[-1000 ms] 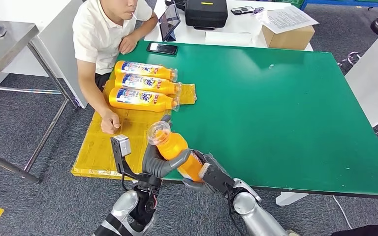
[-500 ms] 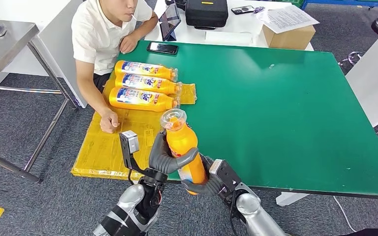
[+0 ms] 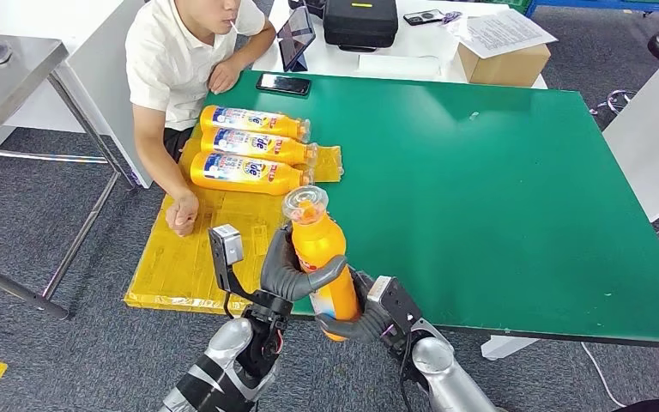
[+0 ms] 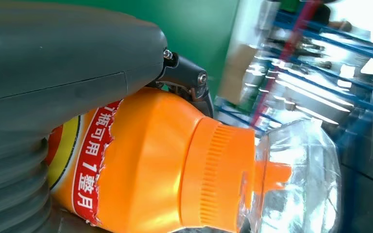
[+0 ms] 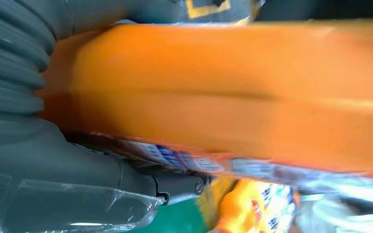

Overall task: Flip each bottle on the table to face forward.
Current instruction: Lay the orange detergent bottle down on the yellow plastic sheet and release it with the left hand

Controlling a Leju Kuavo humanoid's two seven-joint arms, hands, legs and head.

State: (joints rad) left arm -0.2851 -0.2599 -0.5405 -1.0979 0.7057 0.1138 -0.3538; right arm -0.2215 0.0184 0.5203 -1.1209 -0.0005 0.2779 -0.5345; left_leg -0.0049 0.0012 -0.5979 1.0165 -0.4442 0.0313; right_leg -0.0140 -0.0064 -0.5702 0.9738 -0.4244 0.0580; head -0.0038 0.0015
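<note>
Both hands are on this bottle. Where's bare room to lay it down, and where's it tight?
Free: yellow mat below the three lying bottles, right of the person's fist, and the bare green table. Tight: the held bottle between left hand and right hand.
</note>
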